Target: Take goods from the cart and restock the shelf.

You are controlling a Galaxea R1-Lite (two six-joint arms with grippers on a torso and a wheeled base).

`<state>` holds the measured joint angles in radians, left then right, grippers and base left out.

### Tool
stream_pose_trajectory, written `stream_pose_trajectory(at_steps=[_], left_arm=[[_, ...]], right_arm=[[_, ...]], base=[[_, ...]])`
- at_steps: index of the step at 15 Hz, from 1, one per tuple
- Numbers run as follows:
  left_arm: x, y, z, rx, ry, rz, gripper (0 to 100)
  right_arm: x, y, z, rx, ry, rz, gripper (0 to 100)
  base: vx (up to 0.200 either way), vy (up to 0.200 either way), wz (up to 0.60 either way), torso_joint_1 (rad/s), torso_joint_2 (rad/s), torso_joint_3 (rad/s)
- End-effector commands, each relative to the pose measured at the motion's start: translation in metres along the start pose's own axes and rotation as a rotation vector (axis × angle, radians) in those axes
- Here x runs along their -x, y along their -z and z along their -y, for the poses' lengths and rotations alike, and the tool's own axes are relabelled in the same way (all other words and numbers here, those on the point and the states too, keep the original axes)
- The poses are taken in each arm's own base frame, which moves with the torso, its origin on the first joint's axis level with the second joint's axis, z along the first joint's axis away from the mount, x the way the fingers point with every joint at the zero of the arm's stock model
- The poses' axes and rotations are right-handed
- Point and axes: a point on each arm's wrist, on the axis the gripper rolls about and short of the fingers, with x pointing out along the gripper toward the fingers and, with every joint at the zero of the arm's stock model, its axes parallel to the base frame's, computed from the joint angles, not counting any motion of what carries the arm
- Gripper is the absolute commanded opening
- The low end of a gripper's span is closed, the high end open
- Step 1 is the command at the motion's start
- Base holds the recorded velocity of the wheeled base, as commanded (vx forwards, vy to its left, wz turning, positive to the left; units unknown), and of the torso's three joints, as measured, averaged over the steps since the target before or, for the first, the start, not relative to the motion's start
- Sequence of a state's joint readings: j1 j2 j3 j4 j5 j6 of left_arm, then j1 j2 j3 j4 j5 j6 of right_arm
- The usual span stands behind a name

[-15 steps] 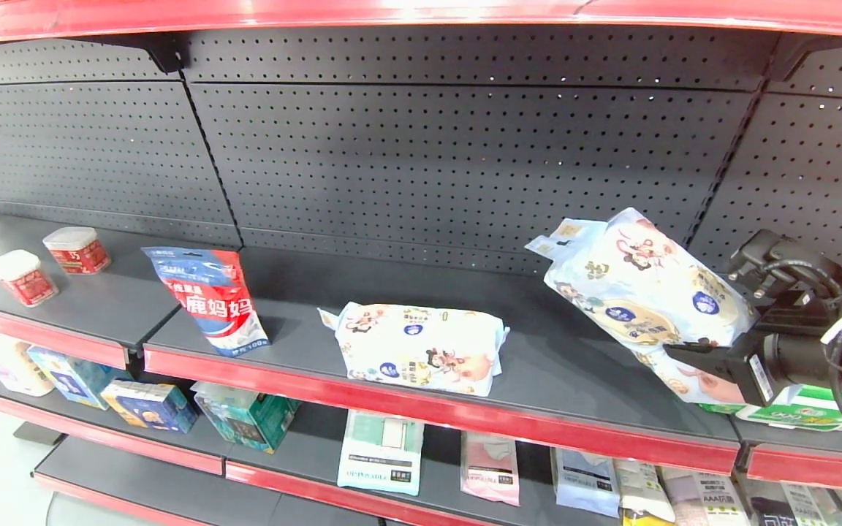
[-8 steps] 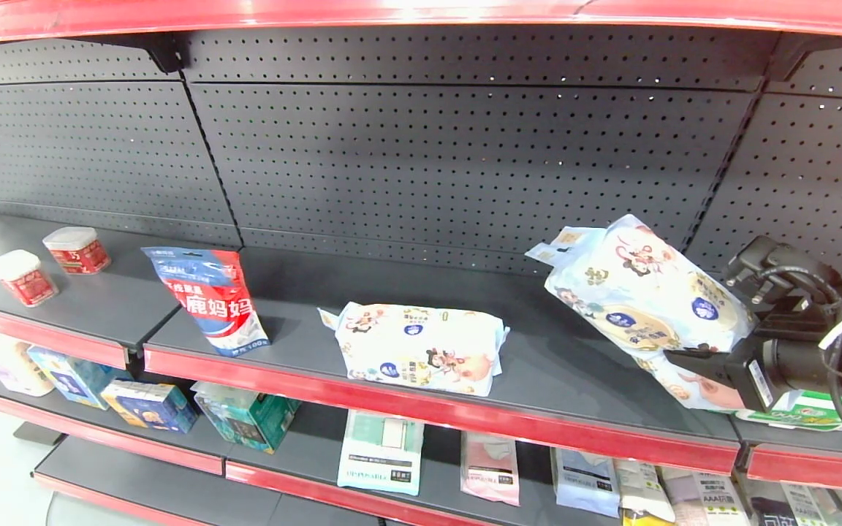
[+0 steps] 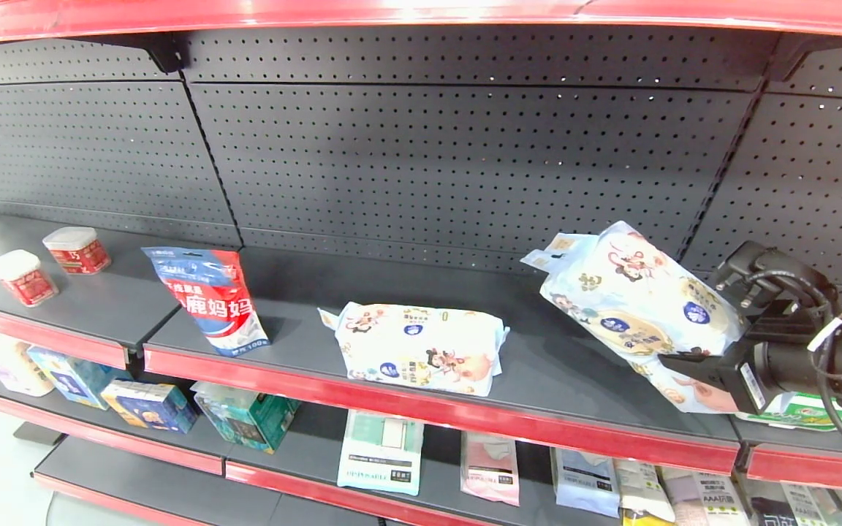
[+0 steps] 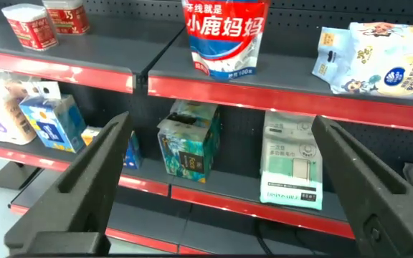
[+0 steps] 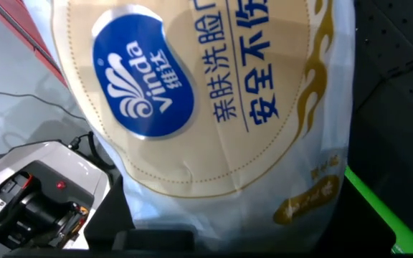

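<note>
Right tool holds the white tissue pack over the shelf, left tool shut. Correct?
No. The left tool is open, jaws wide apart in the left wrist view. The rest stands: the right tool does hold the white tissue pack over the shelf, per the head view.

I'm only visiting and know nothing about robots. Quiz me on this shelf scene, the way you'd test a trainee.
1. True or false: the right gripper is empty.
2. What stands just left of the flat pack on the shelf? A) a blue-and-red pouch B) a glass bottle C) a bowl
3. Fill in: the left gripper is ____.
Key: 1 false, it grips a tilted pack; 2 A; 3 open.
</note>
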<state>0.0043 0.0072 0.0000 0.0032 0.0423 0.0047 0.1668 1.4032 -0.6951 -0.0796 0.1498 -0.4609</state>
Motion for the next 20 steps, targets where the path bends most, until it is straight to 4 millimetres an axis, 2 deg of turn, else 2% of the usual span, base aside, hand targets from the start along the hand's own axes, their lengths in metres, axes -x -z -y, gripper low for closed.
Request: stream_pose_trajectory(at_steps=[1,3,4,7,11,13,20], left_arm=[[0.000,0.000,0.000,0.000,-0.001,0.000,100],[0.000,0.000,0.000,0.000,-0.001,0.000,100],[0.000,0.000,0.000,0.000,-0.001,0.000,100],[0.000,0.000,0.000,0.000,-0.001,0.000,100],[0.000,0.000,0.000,0.000,-0.001,0.000,100],[0.000,0.000,0.000,0.000,-0.001,0.000,100],[0.000,0.000,0.000,0.000,-0.001,0.000,100]], right_arm=[[-0.006,0.001,0.000,0.001,-0.010,-0.016,0],[-0.016,-0.005,0.004,0.005,-0.014,-0.016,0],[-0.034,-0.013,0.010,0.008,-0.009,-0.002,0],[-0.057,-0.026,0.018,0.011,0.001,0.025,0],[-0.086,-0.044,0.013,0.036,-0.042,0.036,0],[-0.091,-0.059,0.017,0.052,-0.039,0.077,0],[-0.097,-0.076,0.028,-0.031,-0.010,0.119,0]], base=[[0.000,0.000,0.00,0.000,0.00,0.000],[0.000,0.000,0.00,0.000,0.00,0.000],[0.000,0.000,0.00,0.000,0.00,0.000],[0.000,0.000,0.00,0.000,0.00,0.000],[0.000,0.000,0.00,0.000,0.00,0.000],[0.000,0.000,0.00,0.000,0.00,0.000],[0.000,0.000,0.00,0.000,0.00,0.000]])
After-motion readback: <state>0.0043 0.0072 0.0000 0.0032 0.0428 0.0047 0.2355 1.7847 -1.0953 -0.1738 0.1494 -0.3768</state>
